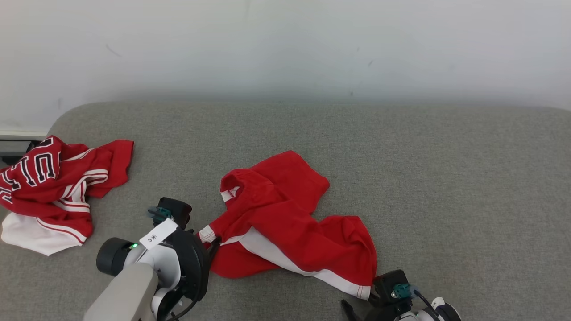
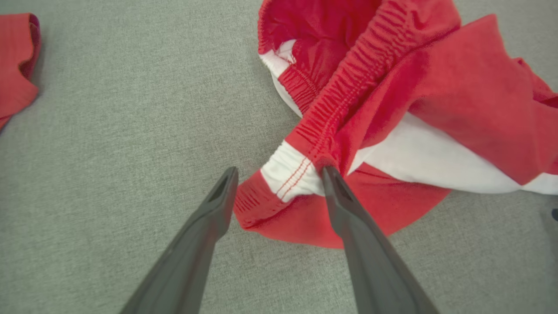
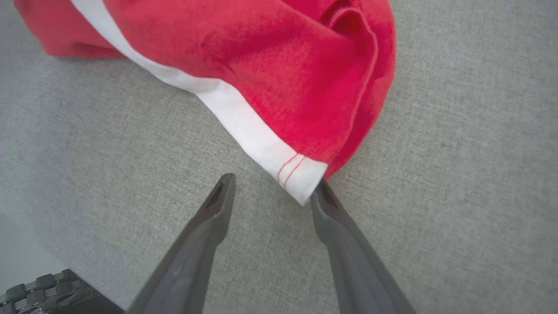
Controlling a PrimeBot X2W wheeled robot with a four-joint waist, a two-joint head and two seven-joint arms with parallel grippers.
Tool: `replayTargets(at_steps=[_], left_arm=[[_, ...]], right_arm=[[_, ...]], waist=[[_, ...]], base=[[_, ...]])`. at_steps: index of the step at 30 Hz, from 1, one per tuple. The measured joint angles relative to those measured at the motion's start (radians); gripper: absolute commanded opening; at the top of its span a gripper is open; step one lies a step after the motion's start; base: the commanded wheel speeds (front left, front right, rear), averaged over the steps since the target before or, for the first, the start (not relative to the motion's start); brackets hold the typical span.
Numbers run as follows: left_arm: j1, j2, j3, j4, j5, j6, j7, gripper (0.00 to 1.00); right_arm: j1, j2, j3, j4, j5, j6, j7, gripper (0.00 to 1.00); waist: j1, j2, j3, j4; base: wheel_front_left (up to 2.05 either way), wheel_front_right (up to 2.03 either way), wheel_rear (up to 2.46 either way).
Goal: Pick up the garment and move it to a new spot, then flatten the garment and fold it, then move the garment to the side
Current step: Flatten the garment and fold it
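Nearest us, the right pincer [image 3: 273, 181] stands spread, the white hem corner of the red shorts [image 1: 285, 214] lying between the two fingertips, close against one. We judge that closing here could nip only the edge or miss it, letting the leg slip on lifting. Farther in, the left pincer [image 2: 279, 174] is likewise spread, straddling the white-striped waistband end, where bunched elastic may let it catch one layer alone. The shorts lie crumpled on the grey bench [image 1: 446, 178] between both pincers, well apart from a red jersey [image 1: 49, 187] at far left.
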Motion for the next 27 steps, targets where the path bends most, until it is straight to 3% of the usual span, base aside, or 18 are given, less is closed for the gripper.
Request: replayTargets(at_steps=[2, 6, 9, 10, 11, 12, 13, 14, 16, 17, 18, 19, 22, 27], left_arm=[[-0.010, -0.002, -0.002, 0.008, -0.001, 0.000, 0.001, 1.00], [-0.021, -0.006, -0.003, 0.025, -0.007, -0.009, 0.001, 1.00], [-0.022, -0.007, -0.006, 0.035, -0.012, -0.010, 0.001, 1.00], [-0.024, -0.008, -0.007, 0.037, -0.015, -0.010, 0.001, 0.88], [-0.029, -0.009, -0.008, 0.039, -0.015, -0.018, 0.001, 0.85], [-0.033, -0.011, -0.008, 0.040, -0.015, -0.017, -0.001, 0.74], [-0.036, -0.013, -0.009, 0.040, -0.017, -0.017, -0.001, 0.55], [-0.037, -0.015, -0.011, 0.042, -0.019, -0.018, -0.002, 0.50], [-0.040, -0.017, -0.013, 0.048, -0.024, -0.023, -0.005, 0.35], [-0.042, -0.018, -0.016, 0.052, -0.024, -0.026, -0.006, 0.33], [-0.045, -0.019, -0.017, 0.055, -0.026, -0.026, -0.007, 0.13], [-0.050, -0.021, -0.020, 0.058, -0.030, -0.026, -0.010, 0.00], [-0.054, -0.030, -0.027, 0.063, -0.035, -0.026, -0.018, 0.00], [-0.055, -0.040, -0.027, 0.071, -0.060, -0.026, -0.040, 0.00]], right_arm=[[-0.001, 0.002, 0.003, 0.007, 0.000, 0.000, 0.000, 0.72], [-0.007, 0.003, 0.007, 0.020, 0.005, -0.003, 0.000, 0.70], [-0.021, 0.004, 0.010, 0.026, 0.009, -0.004, 0.000, 0.50], [-0.022, 0.004, 0.010, 0.028, 0.009, -0.004, -0.001, 0.47], [-0.022, 0.004, 0.010, 0.031, 0.009, -0.005, -0.001, 0.44], [-0.022, 0.005, 0.010, 0.033, 0.009, -0.005, -0.002, 0.42], [-0.023, 0.005, 0.010, 0.036, 0.010, -0.007, -0.002, 0.38], [-0.024, 0.005, 0.010, 0.039, 0.014, -0.007, -0.002, 0.31], [-0.027, 0.005, 0.010, 0.045, 0.021, -0.009, -0.003, 0.24], [-0.030, 0.005, 0.011, 0.049, 0.024, -0.011, -0.006, 0.23], [-0.034, 0.005, 0.011, 0.053, 0.025, -0.011, -0.009, 0.20], [-0.039, 0.005, 0.012, 0.055, 0.026, -0.012, -0.010, 0.13], [-0.041, 0.007, 0.012, 0.060, 0.029, -0.012, -0.012, 0.00], [-0.041, 0.008, 0.011, 0.064, 0.036, -0.012, -0.029, 0.00]], waist=[[0.0000, 0.0000, 0.001, 0.001], [0.0000, 0.0000, 0.002, 0.002], [0.0000, 0.0000, 0.004, 0.001], [0.0000, 0.0000, 0.004, 0.001], [0.0000, 0.0000, 0.004, 0.001], [0.0000, 0.0000, 0.005, 0.001], [0.0000, 0.0000, 0.005, 0.000], [0.0000, 0.0000, 0.005, 0.000], [0.0000, 0.0000, 0.006, 0.000], [-0.0001, 0.0000, 0.006, -0.001], [0.0000, 0.0000, 0.006, -0.001], [0.0000, 0.0000, 0.006, -0.001], [-0.0001, 0.0000, 0.006, -0.003], [-0.0001, 0.0000, 0.006, -0.004]], base=[[0.00, 0.00, 0.00], [0.00, 0.00, 0.00], [0.00, 0.00, 0.00], [0.00, 0.00, 0.00], [0.00, 0.00, 0.00], [0.00, 0.00, 0.00], [0.00, 0.00, 0.00], [0.00, 0.00, 0.00], [0.00, 0.00, 0.00], [0.00, 0.00, 0.00], [0.00, 0.00, 0.00], [0.00, 0.00, 0.00], [0.00, 0.00, 0.00], [0.00, 0.00, 0.00]])
